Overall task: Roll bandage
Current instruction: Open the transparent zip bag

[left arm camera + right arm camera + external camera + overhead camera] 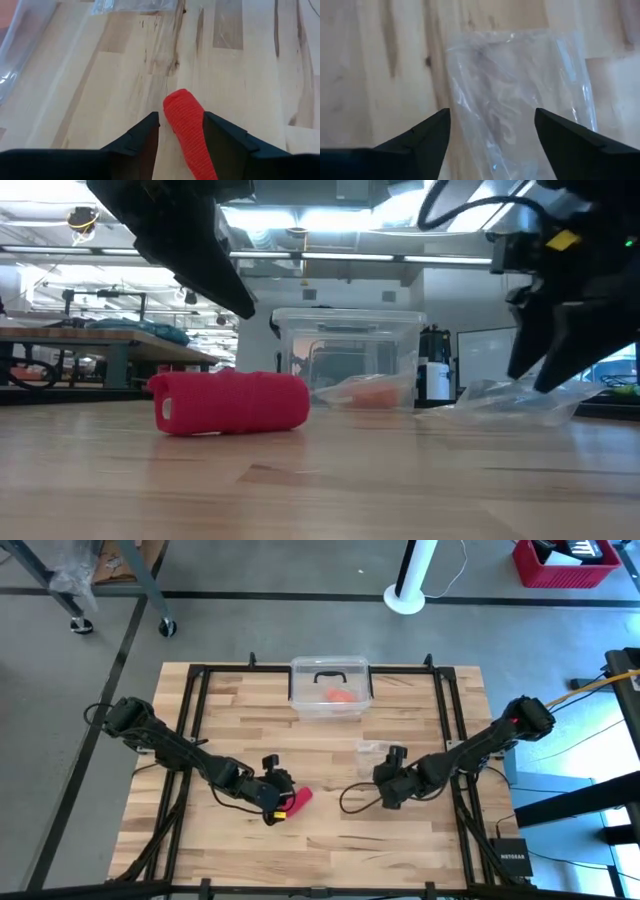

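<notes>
Red bandage (187, 130) rolled below left gripper (181, 132) fingers, low view shows whole roll

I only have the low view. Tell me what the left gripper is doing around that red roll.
Observer: In the left wrist view the bandage lies below the left gripper's open fingers, a gap showing on one side.
Operator: Now the right arm.
Observer: From above, the right gripper is over the clear plastic bag, open.
Operator: Report the bin's contents.
Observer: The clear bin at the table's far edge holds an orange-red lump.
</notes>
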